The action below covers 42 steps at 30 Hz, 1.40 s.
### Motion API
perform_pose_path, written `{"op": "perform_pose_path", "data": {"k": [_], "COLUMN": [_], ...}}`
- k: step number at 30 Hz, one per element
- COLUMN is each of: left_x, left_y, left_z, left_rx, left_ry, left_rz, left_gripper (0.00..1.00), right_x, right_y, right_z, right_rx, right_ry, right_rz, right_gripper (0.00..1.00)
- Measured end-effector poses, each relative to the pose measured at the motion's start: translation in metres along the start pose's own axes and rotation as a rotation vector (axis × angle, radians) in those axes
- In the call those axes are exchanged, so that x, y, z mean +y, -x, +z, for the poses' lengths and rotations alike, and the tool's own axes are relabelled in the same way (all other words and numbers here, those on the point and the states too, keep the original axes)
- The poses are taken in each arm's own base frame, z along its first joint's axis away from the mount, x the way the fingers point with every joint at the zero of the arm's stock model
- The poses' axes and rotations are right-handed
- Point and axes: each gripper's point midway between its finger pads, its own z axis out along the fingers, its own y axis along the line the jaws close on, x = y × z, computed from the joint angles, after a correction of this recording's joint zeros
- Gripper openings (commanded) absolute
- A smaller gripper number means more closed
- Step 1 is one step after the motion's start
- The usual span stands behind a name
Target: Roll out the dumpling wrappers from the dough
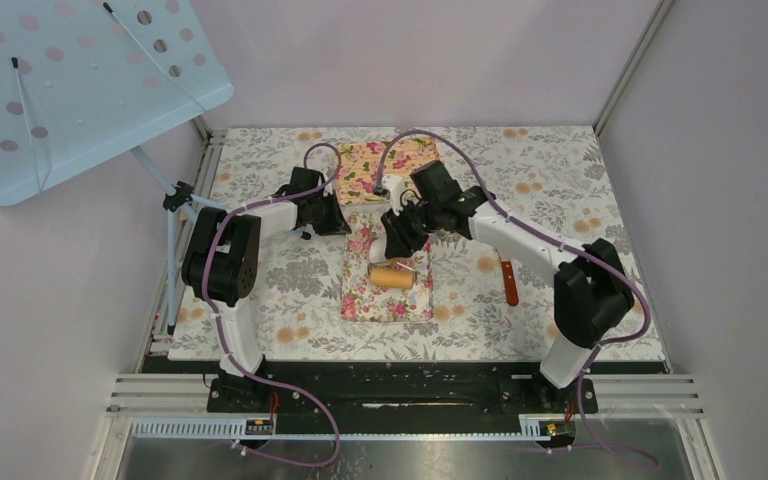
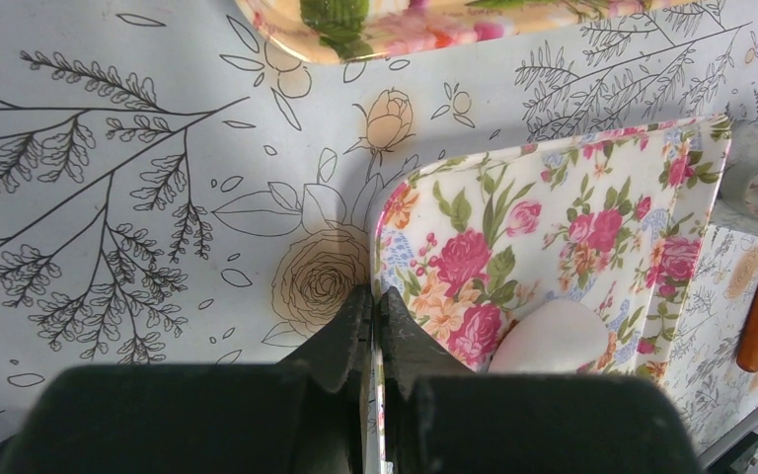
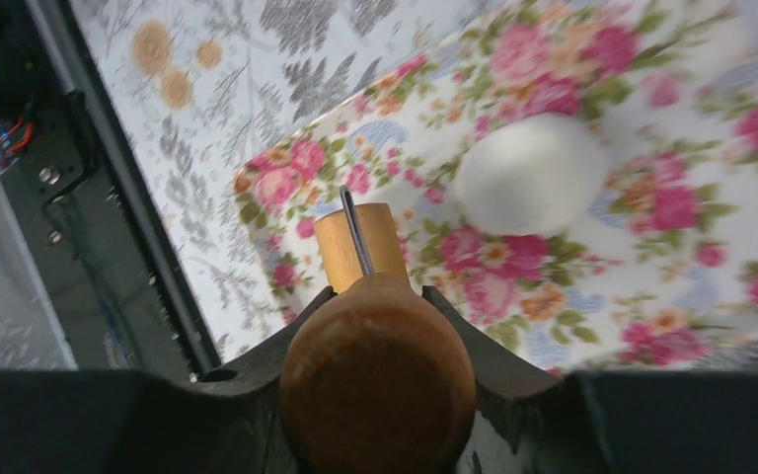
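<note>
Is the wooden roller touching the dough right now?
Apart. The right wrist view shows a strip of floral tray between the wooden roller tip and the dough.

floral table [image 1: 560,180] carries near tray [image 1: 370,300], far tray [image 1: 365,165], orange-handled tool [image 1: 510,283].

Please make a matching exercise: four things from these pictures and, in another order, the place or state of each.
1 left gripper
2 right gripper
3 dough
4 orange-handled tool

a lies on the floral tray
b lies on the table, right of the tray
c clamps the tray's rim
d holds the wooden roller

Pairs: 1-c, 2-d, 3-a, 4-b
</note>
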Motion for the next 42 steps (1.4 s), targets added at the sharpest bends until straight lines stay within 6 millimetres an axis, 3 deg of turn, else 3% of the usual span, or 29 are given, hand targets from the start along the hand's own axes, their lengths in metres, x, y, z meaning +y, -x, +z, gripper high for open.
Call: {"op": "perform_pose_path", "data": {"k": [4, 8, 12, 16, 33, 42], "left_x": [0.000, 0.000, 0.000, 0.000, -0.006, -0.009], "left_y": [0.000, 0.000, 0.000, 0.000, -0.005, -0.007], "left_z": [0.000, 0.000, 0.000, 0.000, 0.002, 0.002], "left_rx": [0.002, 0.003, 0.003, 0.004, 0.018, 0.023], "left_ry": [-0.001, -0.004, -0.004, -0.004, -0.022, -0.028], "left_rz": [0.001, 0.001, 0.001, 0.002, 0.037, 0.052], "left_gripper": [0.00, 0.00, 0.00, 0.00, 0.00, 0.00], "right_x": [-0.021, -0.048, -0.065, -0.078, -0.056, -0.068], "right_y": [0.029, 0.051, 0.056, 0.046, 0.055, 0.050], "right_z": [-0.022, -0.027, -0.019, -0.004, 0.008, 0.012], "right_rx": [-0.106, -0.176, -0.186, -0.143, -0.128, -0.160], "right_ry": [-0.121, -0.242, -0.295, -0.315, -0.317, -0.436], "right_rz": [-0.085, -0.173, -0.209, -0.225, -0.370, -0.253], "right_gripper": [0.00, 0.00, 0.00, 0.00, 0.00, 0.00]}}
